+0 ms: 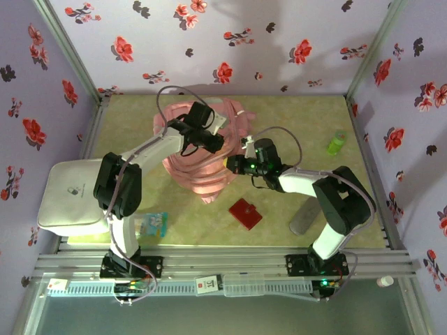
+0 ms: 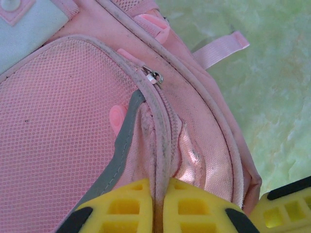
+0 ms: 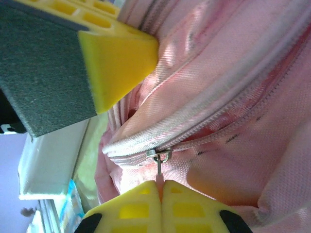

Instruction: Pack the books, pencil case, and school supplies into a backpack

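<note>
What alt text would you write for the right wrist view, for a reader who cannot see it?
The right gripper pinches the zip pull of a pink backpack, its two yellow fingers closed on the tab at the bottom edge. Another yellow finger with a grey pad juts in at the upper left.

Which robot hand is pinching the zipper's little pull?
The right gripper: it is shut on the zipper pull, while the left gripper pinches the backpack by its piped edge instead.
</note>
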Robot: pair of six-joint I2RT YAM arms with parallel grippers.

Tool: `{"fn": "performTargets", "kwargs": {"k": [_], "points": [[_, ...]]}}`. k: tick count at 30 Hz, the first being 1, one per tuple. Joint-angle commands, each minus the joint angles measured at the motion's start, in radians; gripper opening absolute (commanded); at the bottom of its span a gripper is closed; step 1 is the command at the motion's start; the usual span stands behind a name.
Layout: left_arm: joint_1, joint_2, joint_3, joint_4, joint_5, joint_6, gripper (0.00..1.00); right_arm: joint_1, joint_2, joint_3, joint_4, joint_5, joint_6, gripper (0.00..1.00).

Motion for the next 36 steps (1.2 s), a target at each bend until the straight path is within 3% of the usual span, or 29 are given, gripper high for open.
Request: {"fn": "performTargets", "kwargs": {"k": [1, 4, 7, 11, 18, 25, 36], "points": [[0.024, 0.011, 0.013, 0.105, 0.034, -0.053, 0.06, 0.007, -0.017, -0.01, 0.093, 0.012, 0.055, 0.0], [0.03, -0.001, -0.001, 0.114, 0.039, -0.055, 0.06, -0.016, -0.072, -0.024, 0.025, 0.065, 0.046, 0.12], [0.034, -0.022, -0.021, 0.128, 0.053, -0.049, 0.06, -0.06, -0.127, -0.058, 0.014, 0.103, 0.075, 0.33], [0.035, -0.053, -0.059, 0.144, 0.066, -0.034, 0.06, -0.117, -0.147, -0.06, -0.02, 0.128, 0.149, 0.54], [0.035, -0.116, -0.13, 0.162, 0.075, 0.024, 0.06, -0.15, -0.031, 0.068, -0.03, 0.034, 0.35, 0.6], [0.035, -0.151, -0.16, 0.168, 0.091, 0.045, 0.06, -0.123, 0.098, 0.193, 0.007, 0.01, 0.411, 0.57], [0.035, -0.15, -0.164, 0.171, 0.095, 0.05, 0.08, -0.099, 0.175, 0.27, 0.017, -0.04, 0.473, 0.52]]}}
